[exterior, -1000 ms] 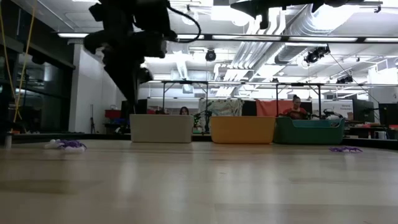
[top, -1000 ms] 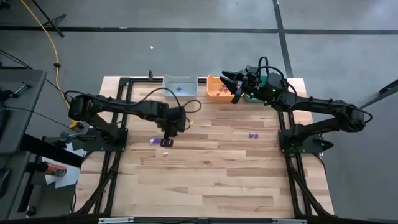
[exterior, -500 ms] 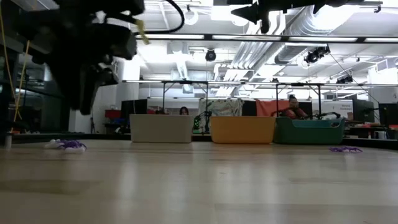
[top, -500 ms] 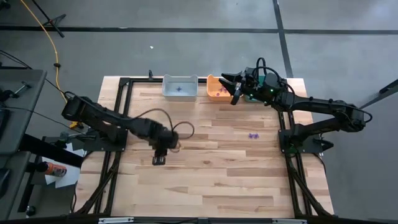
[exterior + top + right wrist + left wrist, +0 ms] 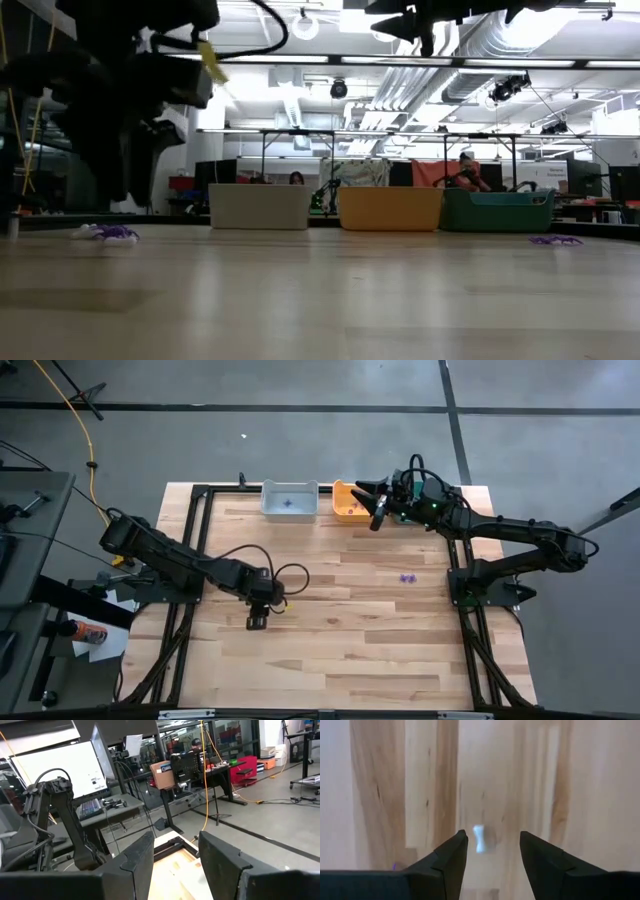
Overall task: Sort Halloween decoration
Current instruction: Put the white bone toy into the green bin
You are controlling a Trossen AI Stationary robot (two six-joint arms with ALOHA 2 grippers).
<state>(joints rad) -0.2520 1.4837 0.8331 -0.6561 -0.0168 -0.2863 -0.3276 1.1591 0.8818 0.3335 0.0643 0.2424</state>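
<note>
The left gripper (image 5: 256,623) now hangs over the bare wood on the near side of the grey bin (image 5: 289,499), well out from it, its jaws spread with nothing between them; a second ago they were pressed together closer to the bin, so it has pulled nearer and opened in that short time. In the left wrist view a small pale trinket (image 5: 479,839) lies on the boards straight ahead of the open fingertips (image 5: 456,845) (too blurred to say what it is), which suggests the arm is lining up a fresh pick rather than carrying anything. Farther toward the grey bin, a purple decoration (image 5: 112,233) lies on the table on the left arm's side, and another purple piece (image 5: 406,577) sits on the right arm's side, well apart from the bin. Against the far edge the grey bin already holds a bluish item, and the orange bin (image 5: 347,503) just beside it holds several purple ones. The right gripper (image 5: 372,508) waits above the orange bin, jaws apart and empty, unmoved over the same second. Sorting looks partly done, with at least three pieces left on the wood.
</note>
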